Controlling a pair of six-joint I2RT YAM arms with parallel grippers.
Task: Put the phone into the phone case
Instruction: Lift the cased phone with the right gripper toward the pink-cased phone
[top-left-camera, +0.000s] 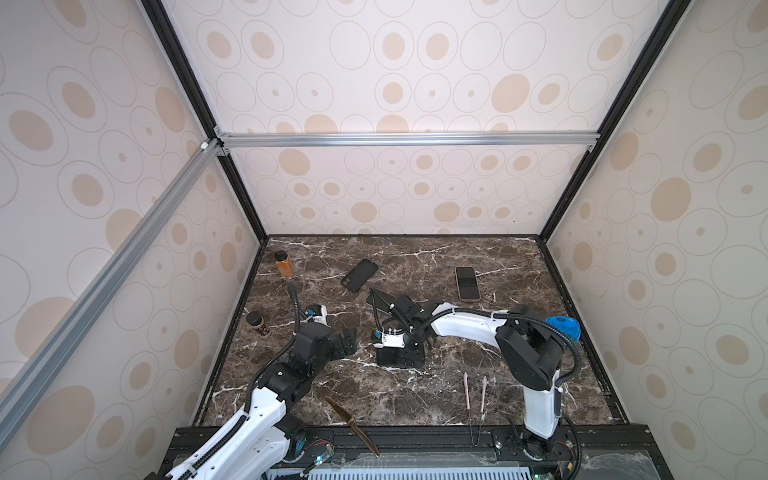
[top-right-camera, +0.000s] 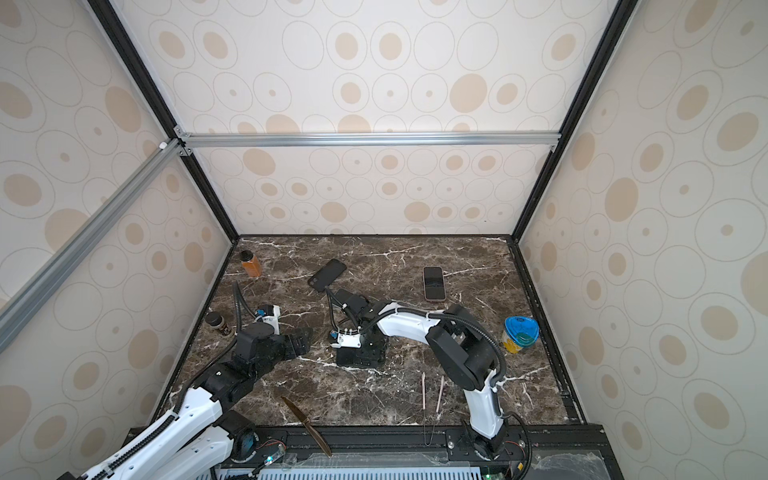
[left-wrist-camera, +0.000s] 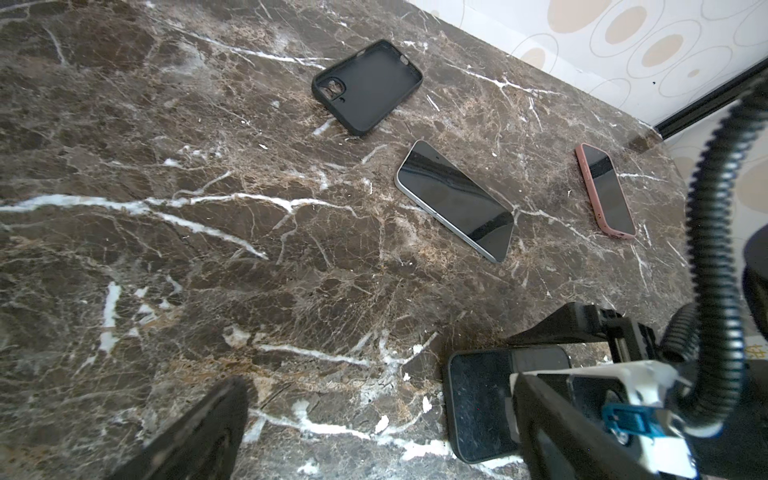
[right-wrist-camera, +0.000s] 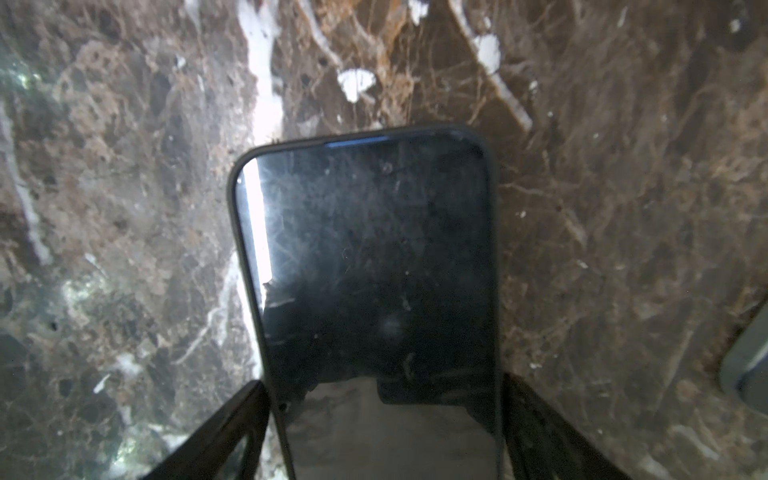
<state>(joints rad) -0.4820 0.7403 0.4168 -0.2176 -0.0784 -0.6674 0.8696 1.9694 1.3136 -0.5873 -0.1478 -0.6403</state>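
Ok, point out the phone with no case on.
The silver-edged phone: its bare metal rim shows. The pink-cased phone and the dark-cased phone at the right gripper are covered.

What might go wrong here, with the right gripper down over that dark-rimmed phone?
1. The dark-rimmed phone that the right gripper straddles may already be cased; the bare phone near the empty case looks the likelier target.
2. It lies flat on the table, so the fingers may slip off its thin edges.
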